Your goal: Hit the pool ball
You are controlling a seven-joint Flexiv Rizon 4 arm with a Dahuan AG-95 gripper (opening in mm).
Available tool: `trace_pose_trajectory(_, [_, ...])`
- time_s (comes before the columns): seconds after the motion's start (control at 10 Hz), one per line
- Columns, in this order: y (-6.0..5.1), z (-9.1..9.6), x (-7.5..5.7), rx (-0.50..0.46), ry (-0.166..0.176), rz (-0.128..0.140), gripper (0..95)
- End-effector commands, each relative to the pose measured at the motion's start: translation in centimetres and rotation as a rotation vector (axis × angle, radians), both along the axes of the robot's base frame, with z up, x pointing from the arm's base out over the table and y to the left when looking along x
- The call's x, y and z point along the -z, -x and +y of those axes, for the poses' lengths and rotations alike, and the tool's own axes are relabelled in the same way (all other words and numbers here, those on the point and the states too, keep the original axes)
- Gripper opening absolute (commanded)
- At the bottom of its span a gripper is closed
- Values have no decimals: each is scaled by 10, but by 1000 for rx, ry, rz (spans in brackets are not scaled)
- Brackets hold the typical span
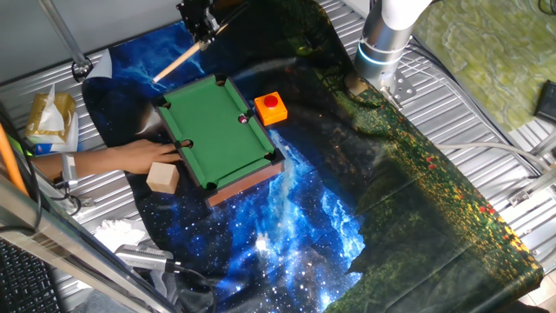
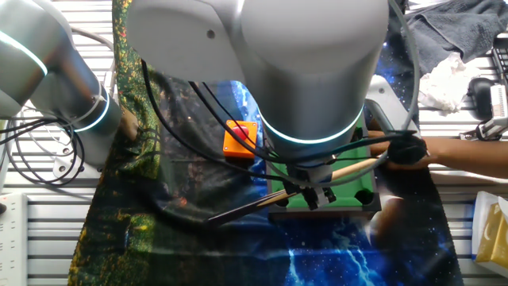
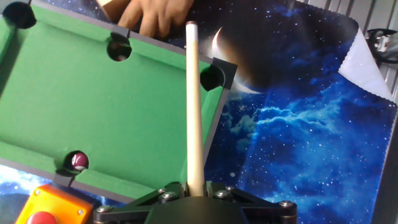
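Your gripper (image 3: 195, 190) clenches the cue (image 3: 193, 106); the pool ball (image 3: 78, 160) sits by a side pocket, left of it.

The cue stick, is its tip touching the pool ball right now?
Apart. In the hand view the cue stick runs along the table's right rail, while the pool ball sits far off at a side pocket, green felt between them.

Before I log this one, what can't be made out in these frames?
- Gripper fingertips: hand view's bottom edge cuts them off; they show below the arm's body in the other fixed view.
- Pool ball: sits in a side pocket; too small in one fixed view to tell its colour.
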State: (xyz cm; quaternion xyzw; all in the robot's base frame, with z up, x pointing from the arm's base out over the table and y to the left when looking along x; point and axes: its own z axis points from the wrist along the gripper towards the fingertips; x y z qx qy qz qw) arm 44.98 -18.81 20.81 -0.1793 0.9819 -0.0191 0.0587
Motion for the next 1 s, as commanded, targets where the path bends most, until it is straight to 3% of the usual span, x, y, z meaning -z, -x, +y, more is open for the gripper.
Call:
trace_pose_trajectory(0.1, [0,0,0,14,-14,-10,0])
trace_pose_trajectory(0.5, [0,1,-1,24,-33,-20,0])
trace_pose_trajectory(1.0, [0,1,-1,10,-33,-17,0])
